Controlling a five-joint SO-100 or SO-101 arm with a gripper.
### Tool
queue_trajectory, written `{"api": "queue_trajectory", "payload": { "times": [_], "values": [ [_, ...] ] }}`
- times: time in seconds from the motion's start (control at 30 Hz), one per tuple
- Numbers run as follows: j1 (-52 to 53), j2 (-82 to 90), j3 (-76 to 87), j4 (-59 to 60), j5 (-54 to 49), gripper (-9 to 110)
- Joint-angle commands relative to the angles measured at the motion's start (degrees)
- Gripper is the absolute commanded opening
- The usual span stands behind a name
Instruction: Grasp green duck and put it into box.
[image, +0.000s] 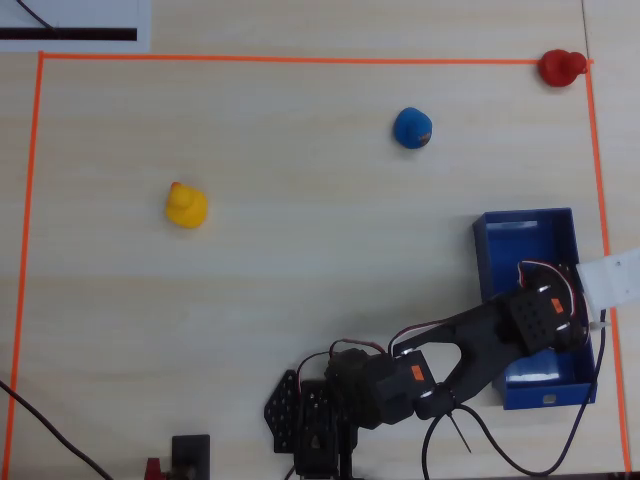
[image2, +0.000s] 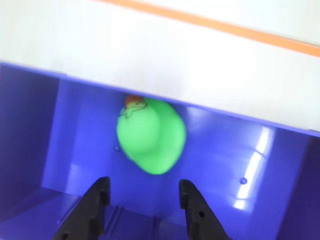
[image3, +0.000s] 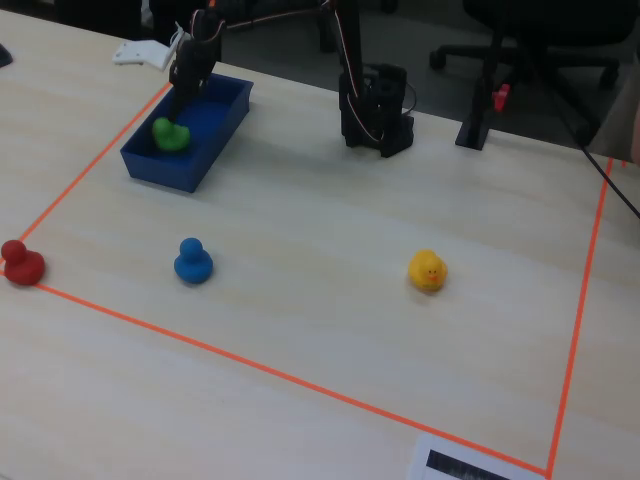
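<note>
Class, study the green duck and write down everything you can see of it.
The green duck is a small, bright green, smooth, rubbery-looking toy with a rounded body and an orange beak. It lies inside the blue box, against a wall. The end effector hangs open just above, its fingers apart and not touching it. The overhead view hides it.

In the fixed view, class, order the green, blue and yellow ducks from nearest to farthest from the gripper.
1. Green duck: inside the box, just below the gripper.
2. Blue duck: on the table, lower left.
3. Yellow duck: far right.
</note>
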Motion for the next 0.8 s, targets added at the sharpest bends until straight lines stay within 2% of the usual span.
{"api": "queue_trajectory", "payload": {
  "times": [0.0, 0.17, 0.3, 0.37, 0.4, 0.57, 0.77],
  "values": [
    [-0.88, 0.62, -2.99, -1.85, -0.97, 19],
    [-1.49, 1.23, -3.78, -2.11, -1.49, 17],
    [-4.04, 5.62, -4.31, -3.25, -0.97, 11],
    [-7.73, 9.14, -4.66, -3.6, -0.88, 4],
    [-10.2, 10.9, -5.19, -3.6, -0.88, 0],
    [-27.07, 20.48, -8.35, 1.67, 0.97, 0],
    [-52.73, 39.2, 1.41, 13.1, 0.7, 0]
  ]
}}
